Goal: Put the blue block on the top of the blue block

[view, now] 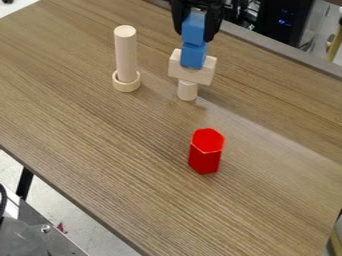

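At the top of the view, right of centre, the black gripper hangs with its fingers against both sides of the upper blue block, shut on it. Directly beneath is the lower blue block, and the two blocks appear to meet. The lower one stands on a pale wooden block, which rests on a short wooden cylinder. The top of the upper block shows between the fingers.
Left of the stack, a tall wooden cylinder stands in a wooden ring. A red hexagonal block is upright nearer the camera. The wooden table has its far edge just behind the stack.
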